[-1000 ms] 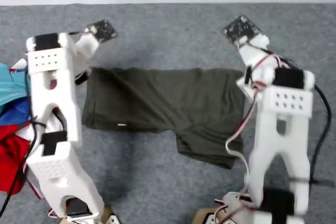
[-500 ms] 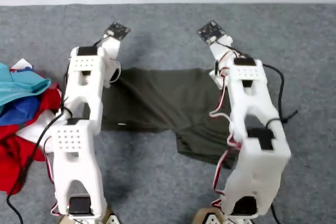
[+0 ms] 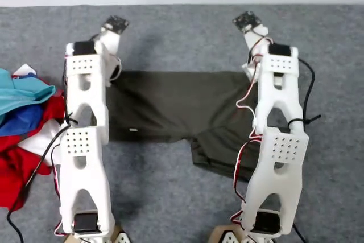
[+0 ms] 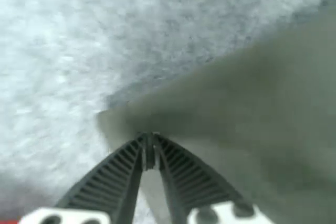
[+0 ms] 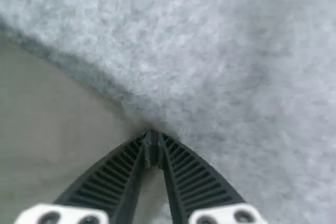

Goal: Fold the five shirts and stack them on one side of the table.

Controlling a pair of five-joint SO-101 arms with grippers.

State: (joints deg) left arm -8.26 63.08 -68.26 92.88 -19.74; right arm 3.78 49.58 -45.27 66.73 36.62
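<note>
A dark olive shirt [image 3: 176, 106] lies spread on the grey table [image 3: 182, 32], with a folded flap hanging toward the near side at the right. My left gripper [image 4: 150, 151] is shut, its fingertips pinching the olive shirt [image 4: 252, 108] at its far left corner. My right gripper [image 5: 152, 149] is shut on the shirt's [image 5: 47, 129] far right corner, right at the fabric's edge. In the high view the left arm [image 3: 85, 89] and right arm [image 3: 278, 95] stretch out over the shirt's two sides and hide the fingertips.
A pile of loose shirts [image 3: 23, 118] in teal, blue, red and white lies at the table's left edge, beside the left arm. Bare grey table runs beyond the olive shirt and to the right of the right arm.
Both arms have swung inward from the table's sides, then stretched out toward the far side. The shirt's far edge now lies straighter between the two grippers.
</note>
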